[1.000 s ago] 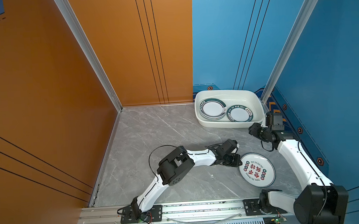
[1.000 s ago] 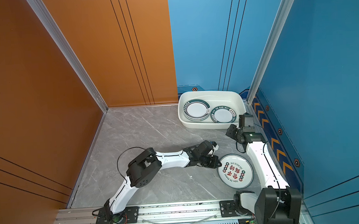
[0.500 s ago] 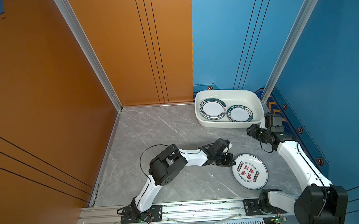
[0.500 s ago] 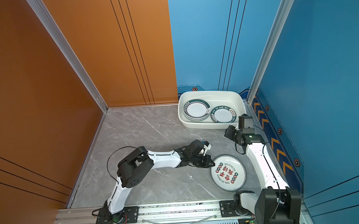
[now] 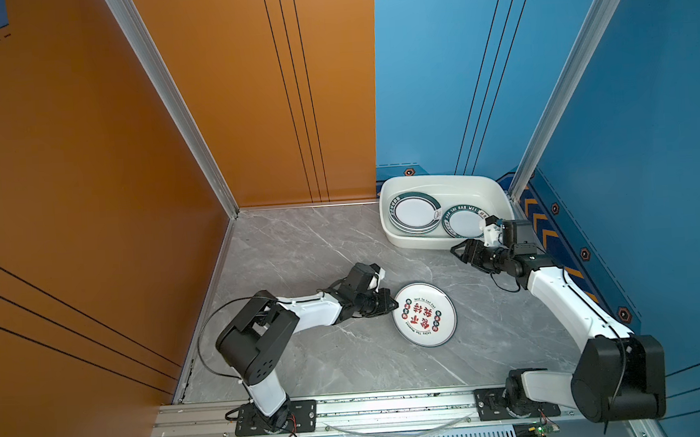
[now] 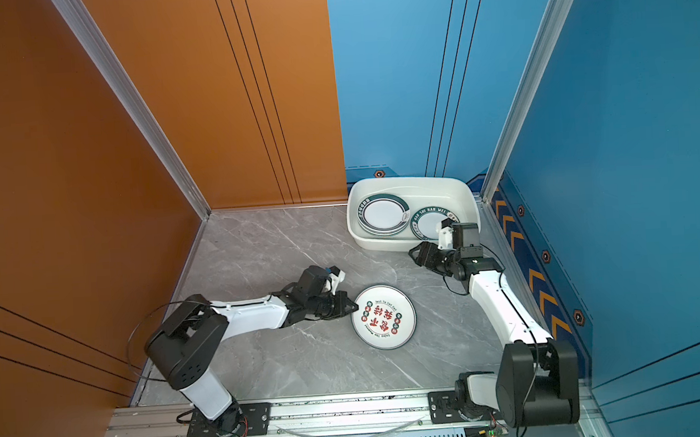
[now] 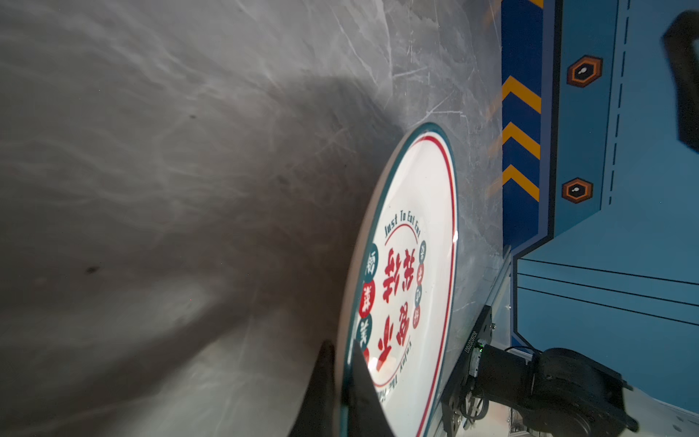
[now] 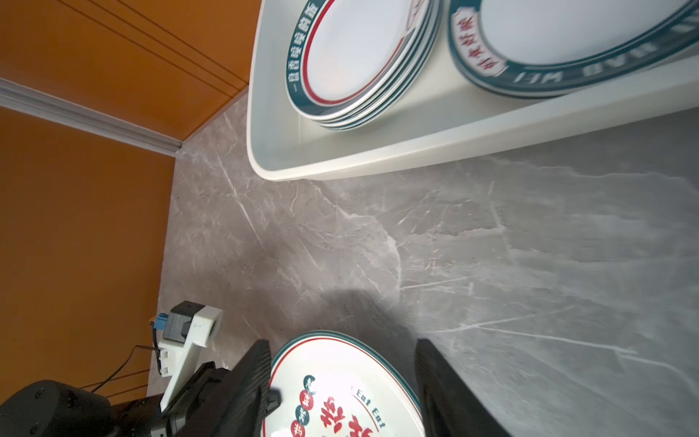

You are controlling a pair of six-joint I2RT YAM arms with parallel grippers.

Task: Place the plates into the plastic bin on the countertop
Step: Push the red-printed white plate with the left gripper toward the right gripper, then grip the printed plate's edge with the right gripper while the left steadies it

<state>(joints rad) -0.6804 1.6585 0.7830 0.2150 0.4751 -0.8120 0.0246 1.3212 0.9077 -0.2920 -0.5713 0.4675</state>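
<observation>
The left end effector [image 5: 392,304] is clamped on the rim of the round white red-character plate [image 5: 424,314], mid grey marble bench [image 5: 300,251]. The right end effector [image 5: 459,251] gapes empty beside the white glossy plastic bin [image 5: 437,177].

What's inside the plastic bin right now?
The plastic bin holds two piles of green-rimmed plates: a left stack and a right stack. Lower plates are covered, so no count.
</observation>
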